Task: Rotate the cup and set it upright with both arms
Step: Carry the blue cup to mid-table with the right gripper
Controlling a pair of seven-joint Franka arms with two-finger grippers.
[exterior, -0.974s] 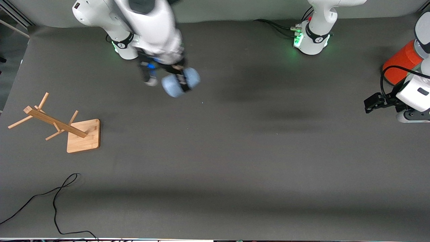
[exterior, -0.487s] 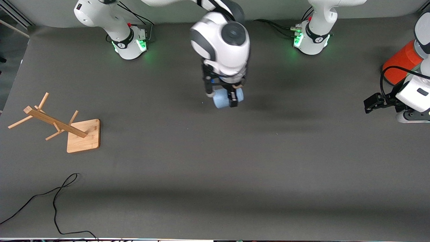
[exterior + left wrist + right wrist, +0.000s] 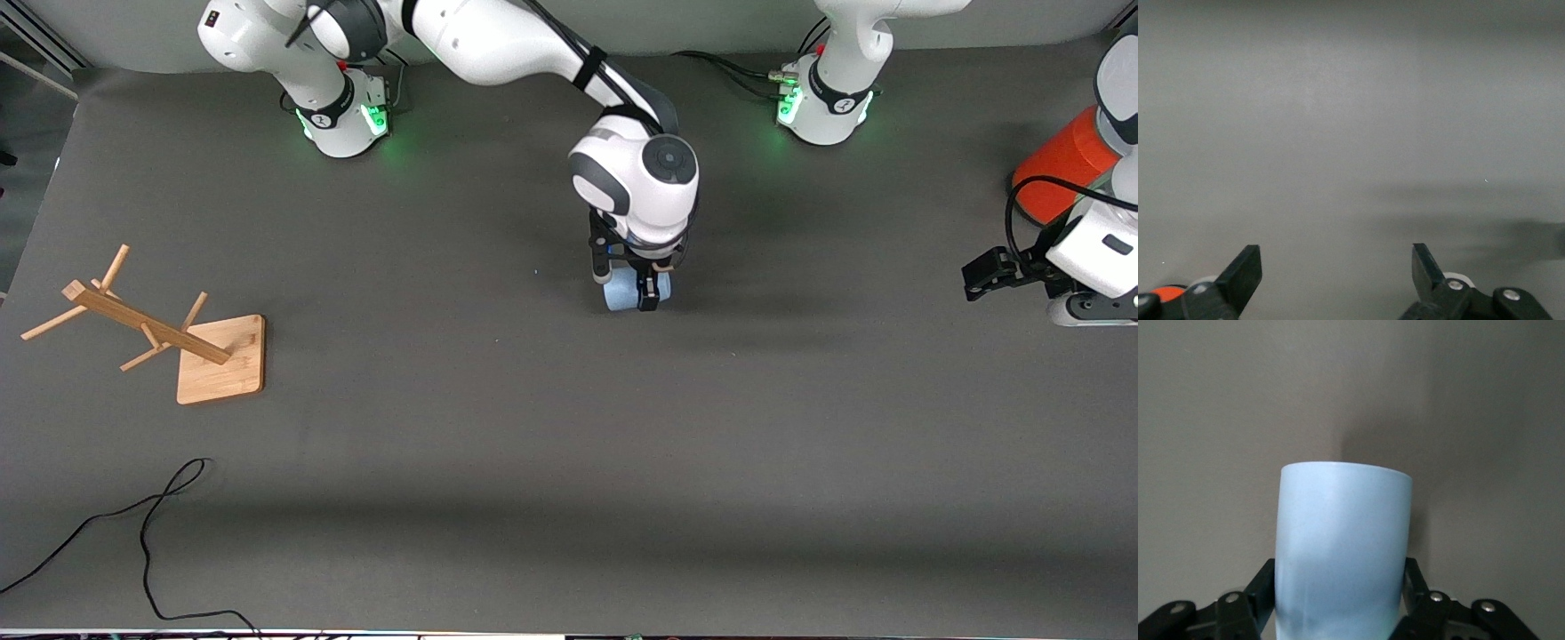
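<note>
My right gripper (image 3: pixel 627 283) is shut on the pale blue cup (image 3: pixel 621 297) and holds it low over the middle of the table. In the right wrist view the cup (image 3: pixel 1345 547) fills the space between the black fingers (image 3: pixel 1261 583), gripped by its sides, with its free end pointing away from my right gripper (image 3: pixel 1340 573). I cannot tell whether the cup touches the table. My left gripper (image 3: pixel 975 277) waits at the left arm's end of the table. There my left gripper (image 3: pixel 1335 260) stands open with only bare grey table between its jaws.
An orange cylinder (image 3: pixel 1062 169) stands beside the left arm at the table's end. A wooden peg rack (image 3: pixel 169 333) stands upright at the right arm's end. A black cable (image 3: pixel 133 524) curls on the table nearer the front camera than the rack.
My right arm has swung the cup from near its own base out over the middle of the table and lowered it. The left arm has not moved.
</note>
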